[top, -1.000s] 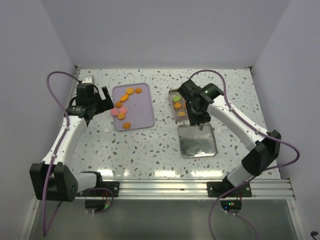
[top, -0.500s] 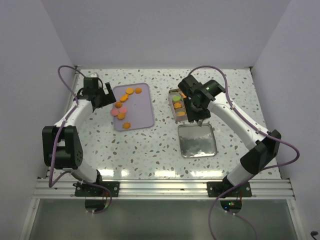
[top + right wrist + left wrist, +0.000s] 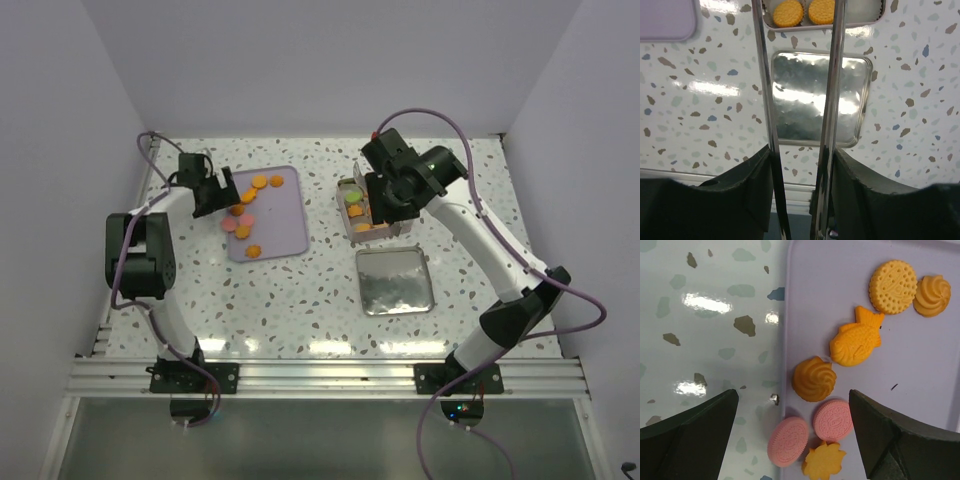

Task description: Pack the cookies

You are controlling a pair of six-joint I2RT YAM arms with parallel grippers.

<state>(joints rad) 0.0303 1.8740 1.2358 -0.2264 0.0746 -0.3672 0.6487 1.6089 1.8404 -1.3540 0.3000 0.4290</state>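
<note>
Fingers of the left gripper (image 3: pixel 792 396) stand wide apart and hold nothing. One finger is over the speckled table (image 3: pixel 700 340) and the other over the lilac tray (image 3: pixel 920 365), so the left edge of the tray runs between them. In the gap lie some of the cookies (image 3: pixel 814 378). An orange swirl sits just inside that edge, two pink round ones lie side by side below it, and an orange flower shape is at the bottom of the wrist view. None of them touches a finger. Farther in on the tray, beyond the fingertips, are an orange fish shape, a round dotted biscuit and a second swirl; the last two lie next to each other.

The right gripper (image 3: pixel 802 165) is closed on metal tongs (image 3: pixel 765 75), and each finger presses on the outside of one long blade. The blades are a little apart. Their tips go out of the wrist view, so I cannot tell whether they carry anything. Seen from above, this gripper is over a tin (image 3: pixel 372 236) that stands on the table to the right of the tray, well apart from it. Inside the tin are more cookies, orange ones and one green. A shallow square metal dish (image 3: pixel 395 282) also lies to the right of the tray, nearer to the arm bases than the tin.
</note>
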